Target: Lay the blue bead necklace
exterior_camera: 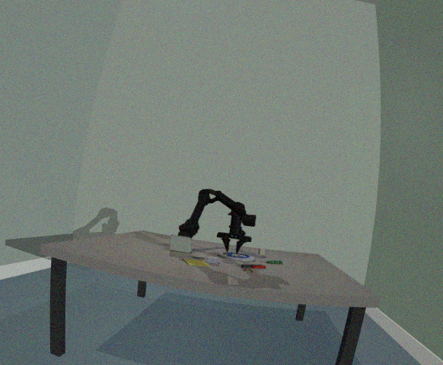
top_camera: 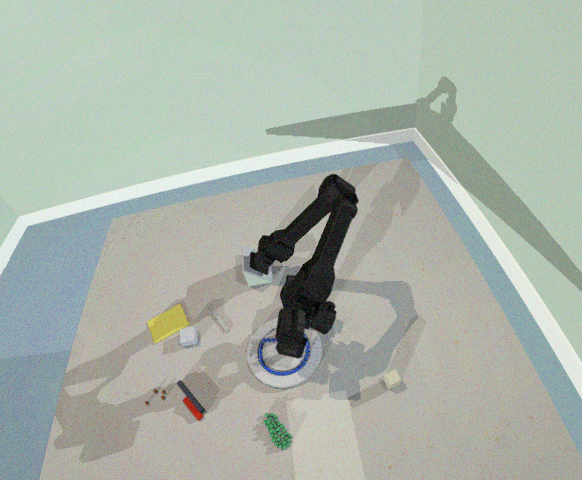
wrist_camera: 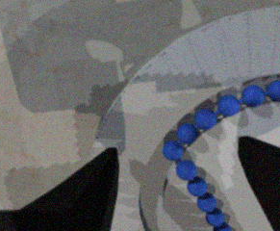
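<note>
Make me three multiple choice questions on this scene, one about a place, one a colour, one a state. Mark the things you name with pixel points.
1. Where does the necklace lie?
A. On the yellow pad
B. Off the table
C. On the round board

2. What colour is the beaded clump apart from the board?
A. Green
B. Orange
C. Purple

3. How are the fingers?
A. Pressed together
B. Spread apart
C. Shut on a bead

1 C: the blue necklace [top_camera: 284, 373] [wrist_camera: 228, 105] curves over the round board [top_camera: 260, 374] [exterior_camera: 249, 259] [wrist_camera: 197, 48].
2 A: the green clump [top_camera: 278, 431] [exterior_camera: 274, 261] shows it.
3 B: a wide gap parts the fingers.
</note>
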Controlling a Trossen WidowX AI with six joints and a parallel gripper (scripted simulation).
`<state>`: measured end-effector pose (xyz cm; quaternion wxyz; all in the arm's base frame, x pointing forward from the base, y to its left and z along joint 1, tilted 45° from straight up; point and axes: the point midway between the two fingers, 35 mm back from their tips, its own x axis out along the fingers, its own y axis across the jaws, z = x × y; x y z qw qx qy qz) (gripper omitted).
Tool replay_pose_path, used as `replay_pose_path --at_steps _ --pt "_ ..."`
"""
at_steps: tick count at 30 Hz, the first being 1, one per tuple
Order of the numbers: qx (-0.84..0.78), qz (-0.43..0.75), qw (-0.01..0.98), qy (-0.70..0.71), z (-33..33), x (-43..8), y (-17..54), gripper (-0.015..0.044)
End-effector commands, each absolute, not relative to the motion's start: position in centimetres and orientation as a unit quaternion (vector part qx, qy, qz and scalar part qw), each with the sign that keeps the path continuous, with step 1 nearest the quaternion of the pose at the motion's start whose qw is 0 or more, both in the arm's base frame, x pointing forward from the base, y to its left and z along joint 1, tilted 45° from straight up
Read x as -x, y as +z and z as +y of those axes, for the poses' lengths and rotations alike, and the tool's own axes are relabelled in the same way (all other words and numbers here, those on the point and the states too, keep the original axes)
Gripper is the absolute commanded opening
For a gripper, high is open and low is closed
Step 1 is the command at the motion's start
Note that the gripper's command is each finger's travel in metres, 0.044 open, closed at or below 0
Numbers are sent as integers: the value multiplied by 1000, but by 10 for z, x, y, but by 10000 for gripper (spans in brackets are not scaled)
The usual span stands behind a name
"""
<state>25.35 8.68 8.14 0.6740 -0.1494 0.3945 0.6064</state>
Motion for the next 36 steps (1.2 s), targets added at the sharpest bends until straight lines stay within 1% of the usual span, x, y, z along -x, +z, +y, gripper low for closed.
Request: replay_pose_path --at_steps 1,4,23,25,30,35,36 --pt "148 395 674 607 86 -253 83 368" --pt "146 397 673 607 85 -252 83 440" --pt "145 396 673 608 83 -252 85 440" --pt "121 417 678 594 82 -252 85 387" --pt "-52 552 687 470 76 -253 88 256" --pt "-228 656 650 310 70 -254 91 125" --pt "-262 671 637 275 69 -254 91 120"
